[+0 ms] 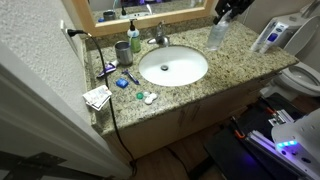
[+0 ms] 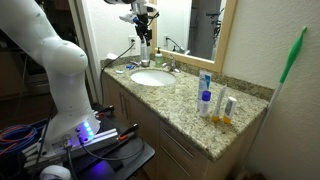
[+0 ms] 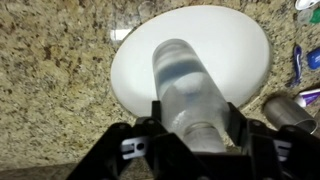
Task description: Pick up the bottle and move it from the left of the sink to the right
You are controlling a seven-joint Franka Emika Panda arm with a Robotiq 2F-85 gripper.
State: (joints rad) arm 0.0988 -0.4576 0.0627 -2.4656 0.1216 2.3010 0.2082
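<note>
The bottle (image 1: 217, 36) hangs in the air, clamped between the two fingers of the gripper (image 1: 222, 18). In the wrist view the fingers press its clear body from both sides. It is above the sink (image 1: 172, 66). A grey-green cup (image 1: 122, 50) stands across the basin.

- The gripper (image 1: 226, 12) hangs raised, over the sink (image 1: 172, 66).
- Its jaws are clamped on the bottle (image 3: 185, 85), which points downward from them.
- The white arm (image 2: 58, 60) arches high and reaches toward the sink.
</note>
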